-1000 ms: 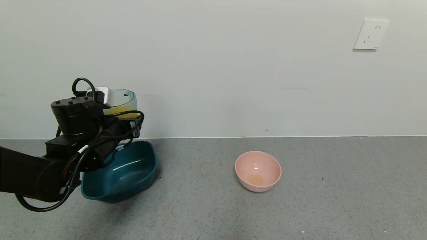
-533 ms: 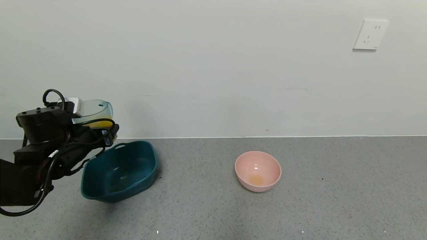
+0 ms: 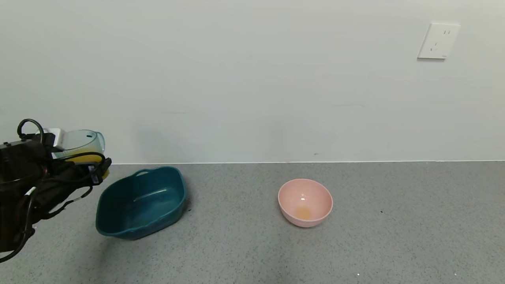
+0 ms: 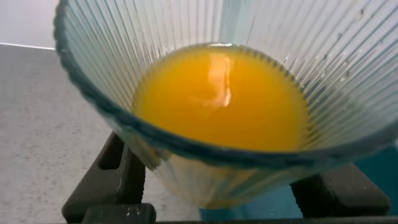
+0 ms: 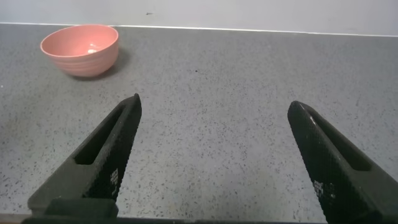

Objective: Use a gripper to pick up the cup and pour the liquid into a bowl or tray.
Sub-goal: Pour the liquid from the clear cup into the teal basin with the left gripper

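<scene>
Head view: left gripper [image 3: 85,159] at far left edge clamped the cup [image 3: 81,145], upright, orange liquid [image 3: 86,157] inside, held left of the teal tub [image 3: 118,225] and above the counter. Pink bowl [image 3: 305,202] sat centre-right.

Left wrist view: cup [image 4: 298,81] filled the frame, liquid [image 4: 224,99] pooled low, fingers [image 4: 118,180] on both sides.

Right wrist view: right gripper [image 5: 217,155] hung over grey counter [image 5: 217,87], jaws spread wide, gripping nothing; pink bowl [image 5: 79,48] upper left.

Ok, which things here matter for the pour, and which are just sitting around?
In the job: left gripper, shut on the cup; orange liquid inside it; teal tub; pink bowl.

Lying about: wall socket; right gripper, open over bare counter.
</scene>
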### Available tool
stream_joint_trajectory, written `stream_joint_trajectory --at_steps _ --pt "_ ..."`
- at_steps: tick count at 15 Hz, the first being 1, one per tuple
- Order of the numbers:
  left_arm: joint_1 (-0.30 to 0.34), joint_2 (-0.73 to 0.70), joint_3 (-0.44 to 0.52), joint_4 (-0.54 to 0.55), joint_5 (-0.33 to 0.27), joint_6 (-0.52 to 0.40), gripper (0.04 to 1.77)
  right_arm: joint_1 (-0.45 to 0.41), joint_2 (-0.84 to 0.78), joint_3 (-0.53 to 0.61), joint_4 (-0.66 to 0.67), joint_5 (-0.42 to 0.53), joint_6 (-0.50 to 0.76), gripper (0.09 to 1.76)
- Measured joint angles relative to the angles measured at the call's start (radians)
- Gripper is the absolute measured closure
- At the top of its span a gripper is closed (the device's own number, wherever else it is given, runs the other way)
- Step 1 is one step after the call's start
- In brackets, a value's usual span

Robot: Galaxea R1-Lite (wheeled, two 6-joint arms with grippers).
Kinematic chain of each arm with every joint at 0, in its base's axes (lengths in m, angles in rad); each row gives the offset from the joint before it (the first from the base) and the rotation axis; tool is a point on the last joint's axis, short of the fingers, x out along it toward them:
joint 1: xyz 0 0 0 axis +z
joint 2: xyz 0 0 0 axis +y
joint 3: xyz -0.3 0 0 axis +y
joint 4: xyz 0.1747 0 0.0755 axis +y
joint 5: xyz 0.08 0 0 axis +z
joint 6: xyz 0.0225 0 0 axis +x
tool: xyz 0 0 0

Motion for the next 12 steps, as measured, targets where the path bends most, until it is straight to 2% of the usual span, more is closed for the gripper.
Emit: stream_joint_trajectory --at_steps 4,8,12 --pt "0.017 0.014 0.044 -0.083 -0.027 0.083 0.52 0.0 0.0 0.0 0.0 0.0 0.0 0.14" --pt "0.011 0.014 0.089 -0.092 -0.055 0.174 0.52 0.0 0.0 0.0 0.0 0.0 0.0 0.14" --pt "0.006 0.009 0.11 -0.114 -0.057 0.255 0.52 0.0 0.0 0.0 0.0 0.0 0.0 0.14"
